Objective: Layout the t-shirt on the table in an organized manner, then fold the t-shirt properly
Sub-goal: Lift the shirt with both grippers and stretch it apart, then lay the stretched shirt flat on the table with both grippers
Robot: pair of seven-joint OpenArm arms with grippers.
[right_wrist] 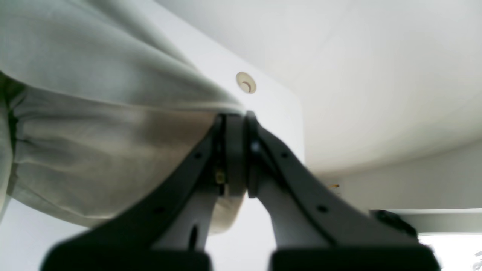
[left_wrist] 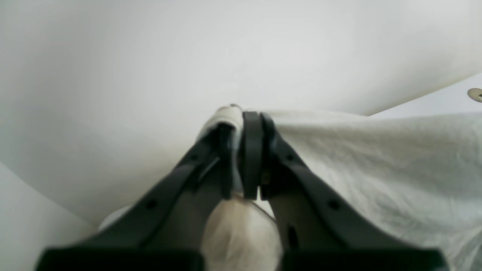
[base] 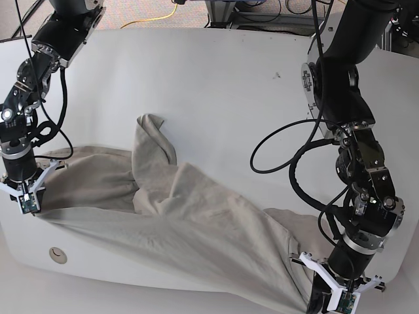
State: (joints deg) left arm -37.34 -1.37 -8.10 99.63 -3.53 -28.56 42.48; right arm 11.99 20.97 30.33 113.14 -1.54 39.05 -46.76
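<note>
While unprinted, t-shirt [base: 196, 216] label-free.

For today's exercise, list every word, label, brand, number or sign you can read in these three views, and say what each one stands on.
None can be read in any view.
t-shirt: plain, no print.
table: only dark specks and a round hole, no writing.
Both arms and tools: no legible marking.

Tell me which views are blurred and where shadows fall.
Left wrist view: the black left hand is soft, its base blurred. Right wrist view: the khaki-grey cotton t-shirt is shaded underneath. Base view: sharp, evenly lit, faint shadows on the smooth white table.
</note>
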